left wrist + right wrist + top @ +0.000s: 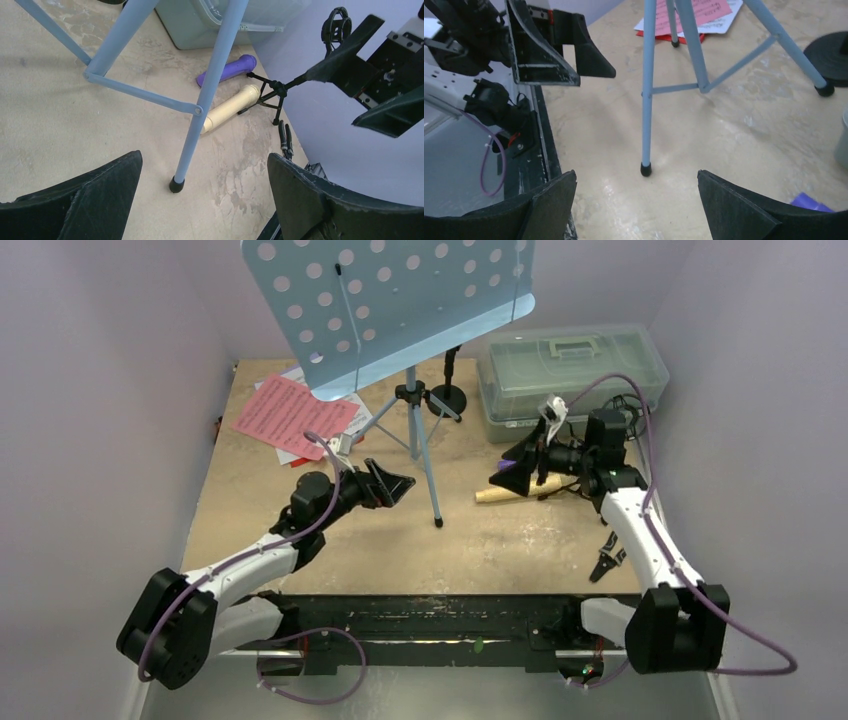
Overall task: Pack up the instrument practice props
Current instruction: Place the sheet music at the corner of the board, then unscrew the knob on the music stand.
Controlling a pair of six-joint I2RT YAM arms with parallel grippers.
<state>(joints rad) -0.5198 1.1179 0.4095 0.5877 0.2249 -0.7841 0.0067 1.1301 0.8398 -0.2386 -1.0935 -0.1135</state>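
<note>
The music rest looks like smooth painted metal, the box is cloudy, half-clear plastic, the pink sheet is matt paper, and the table has a rough, worn, wood-like top.

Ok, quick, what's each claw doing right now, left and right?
Left claw: open, holding nothing.
Right claw: open, holding nothing.
</note>
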